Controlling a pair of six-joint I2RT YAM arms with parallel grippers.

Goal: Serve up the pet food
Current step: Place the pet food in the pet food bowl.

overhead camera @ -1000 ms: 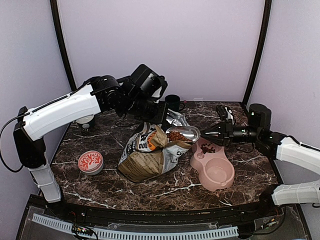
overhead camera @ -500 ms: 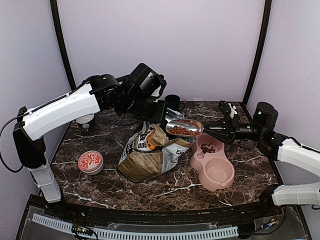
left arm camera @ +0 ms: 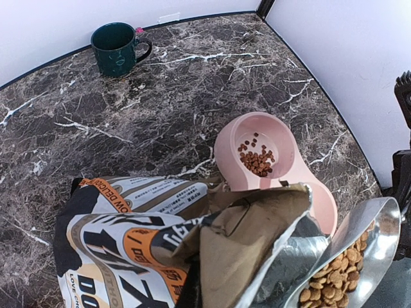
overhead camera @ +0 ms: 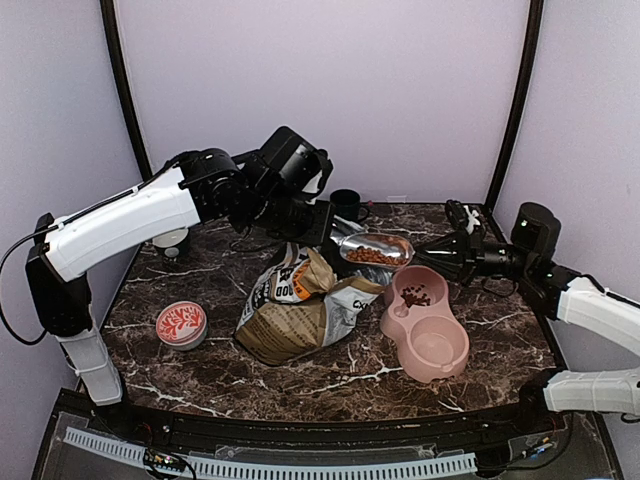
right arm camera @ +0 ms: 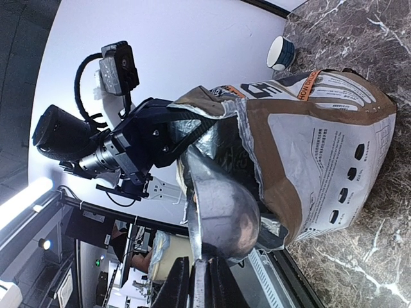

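Observation:
Pet food [overhead camera: 373, 256] fills a silver scoop [overhead camera: 372, 248] held level in the air between the bag's mouth and the pink bowl. My right gripper [overhead camera: 428, 255] is shut on its handle; the right wrist view shows the scoop's underside [right arm camera: 226, 206] and the gripper [right arm camera: 202, 274] clamped on the handle. My left gripper [overhead camera: 305, 228] is shut on the top edge of the tan-and-white bag [overhead camera: 298, 305], holding it open. The pink double bowl [overhead camera: 437, 345] has a little pet food [overhead camera: 415, 296] in its far cup. In the left wrist view the bag [left arm camera: 128, 237] hides my fingers, and the loaded scoop [left arm camera: 376, 224] sits at the lower right.
A dark green mug [overhead camera: 347, 203] stands at the back of the table. A round red-patterned tin [overhead camera: 181, 323] lies front left, and a small white bowl [overhead camera: 172, 240] sits at the far left. Purple walls close in the marble table [overhead camera: 330, 375].
The right gripper has lifted the filled scoop out of the bag's mouth, up and slightly toward the back, and the right arm has drawn back to the right. The left arm has not moved.

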